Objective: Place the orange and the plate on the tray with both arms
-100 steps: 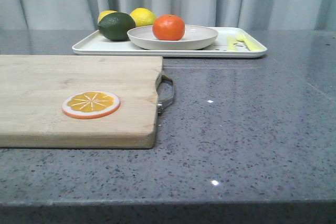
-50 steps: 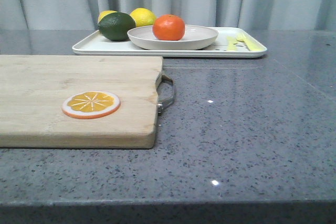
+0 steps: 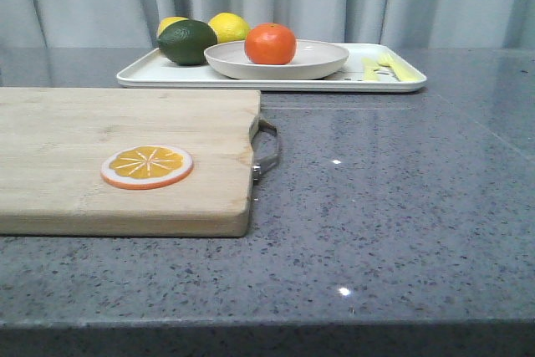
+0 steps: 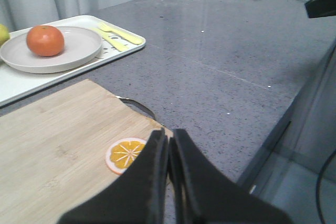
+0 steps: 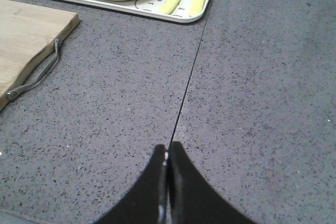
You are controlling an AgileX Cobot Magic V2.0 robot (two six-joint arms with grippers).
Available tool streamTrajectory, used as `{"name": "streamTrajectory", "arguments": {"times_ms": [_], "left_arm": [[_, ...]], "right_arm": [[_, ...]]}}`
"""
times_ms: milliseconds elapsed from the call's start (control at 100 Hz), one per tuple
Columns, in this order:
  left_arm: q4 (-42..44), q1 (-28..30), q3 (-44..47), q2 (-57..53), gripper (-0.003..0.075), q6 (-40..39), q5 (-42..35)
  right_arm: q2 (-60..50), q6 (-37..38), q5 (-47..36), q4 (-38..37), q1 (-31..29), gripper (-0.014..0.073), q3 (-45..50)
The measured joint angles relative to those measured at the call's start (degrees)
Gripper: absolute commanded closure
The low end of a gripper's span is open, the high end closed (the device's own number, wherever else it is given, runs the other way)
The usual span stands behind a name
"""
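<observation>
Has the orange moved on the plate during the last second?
No. The orange sits at the same spot on the plate; everything, cutting board included, shifts equally, suggesting camera jitter.

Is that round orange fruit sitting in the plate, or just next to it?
In it. The orange rests inside the plate, within its rim; the plate itself sits on the tray.

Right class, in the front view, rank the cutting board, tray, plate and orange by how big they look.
1. Cutting board, though it is nearest the camera.
2. Tray
3. Plate
4. Orange
</observation>
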Motion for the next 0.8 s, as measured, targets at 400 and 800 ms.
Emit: {"name": "streamTrajectory", "arguments": {"times_ms": [400, 800], "left_arm": [[1.25, 22.27, 7.34, 0.19, 0.074, 0.0, -18.56], [3.75, 40.36, 17.02, -10.11, 0.074, 0.0, -19.7]], "right_arm": [[0.0, 0.0, 0.0, 0.0, 0.0, 0.0661, 0.0], [0.0, 0.0, 0.0, 0.0, 0.0, 0.0661, 0.0]]}}
